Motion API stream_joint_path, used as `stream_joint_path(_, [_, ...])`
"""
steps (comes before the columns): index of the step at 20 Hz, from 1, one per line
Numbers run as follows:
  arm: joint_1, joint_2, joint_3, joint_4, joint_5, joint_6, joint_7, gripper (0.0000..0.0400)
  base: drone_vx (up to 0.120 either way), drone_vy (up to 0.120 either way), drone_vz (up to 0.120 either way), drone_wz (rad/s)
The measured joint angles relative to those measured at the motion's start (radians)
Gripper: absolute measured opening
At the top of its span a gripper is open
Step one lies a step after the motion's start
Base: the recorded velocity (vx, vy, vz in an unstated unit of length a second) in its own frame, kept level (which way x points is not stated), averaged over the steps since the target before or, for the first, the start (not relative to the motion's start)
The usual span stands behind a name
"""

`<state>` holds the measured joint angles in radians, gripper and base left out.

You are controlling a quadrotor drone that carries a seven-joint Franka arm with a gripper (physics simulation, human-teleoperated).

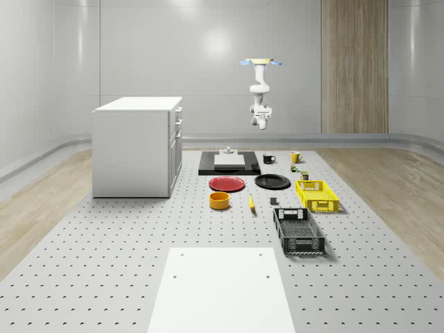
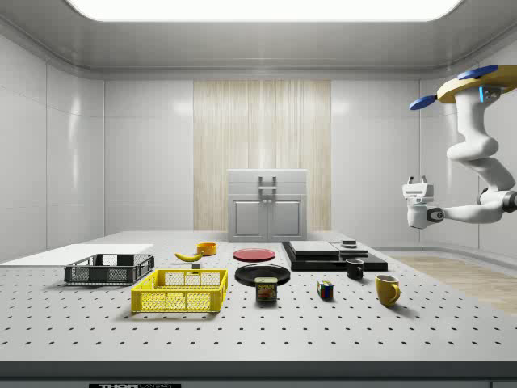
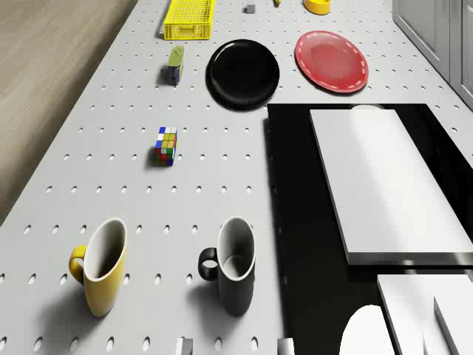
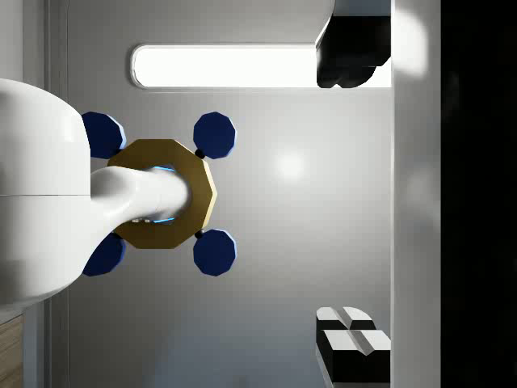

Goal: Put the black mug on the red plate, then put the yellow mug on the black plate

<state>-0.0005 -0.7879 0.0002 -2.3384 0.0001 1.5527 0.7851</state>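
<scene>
So far nothing is being done: the black mug (image 3: 235, 265) and yellow mug (image 3: 101, 266) are sitting near the table's (image 1: 104, 277) far edge, both plates bare, while the drone (image 1: 261, 62) is hovering above them.

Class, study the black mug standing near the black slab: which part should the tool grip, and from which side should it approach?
Probably the rim wall, from above. The black mug stands upright with its mouth open upward, so one finger could go inside and one outside. In the whole-scene view its handle points away from the black slab, so grip a wall away from the handle. The tool hangs high off the table, under the hovering drone.
</scene>
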Motion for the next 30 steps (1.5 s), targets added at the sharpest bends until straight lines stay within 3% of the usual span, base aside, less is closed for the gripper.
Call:
stream_joint_path(7, [-0.003, 0.033, 0.002, 0.149, 0.001, -0.111, -0.002, 0.0400, 0.000, 0.000, 0.000, 0.000])
stream_joint_path(13, [-0.005, 0.069, 0.003, 0.248, 0.002, -0.168, -0.002, 0.0400, 0.067, 0.000, 0.000, 0.000])
stream_joint_path(19, [-0.006, 0.083, 0.003, 0.286, 0.002, -0.188, -0.003, 0.0400, 0.120, 0.000, 0.000, 0.000])
stream_joint_path(23, [-0.006, 0.085, 0.004, 0.294, 0.002, -0.191, -0.003, 0.0400, 0.120, -0.110, 0.000, 0.000])
stream_joint_path(30, [-0.007, 0.084, 0.004, 0.295, 0.002, -0.188, -0.003, 0.0400, 0.120, 0.000, 0.000, 0.000])
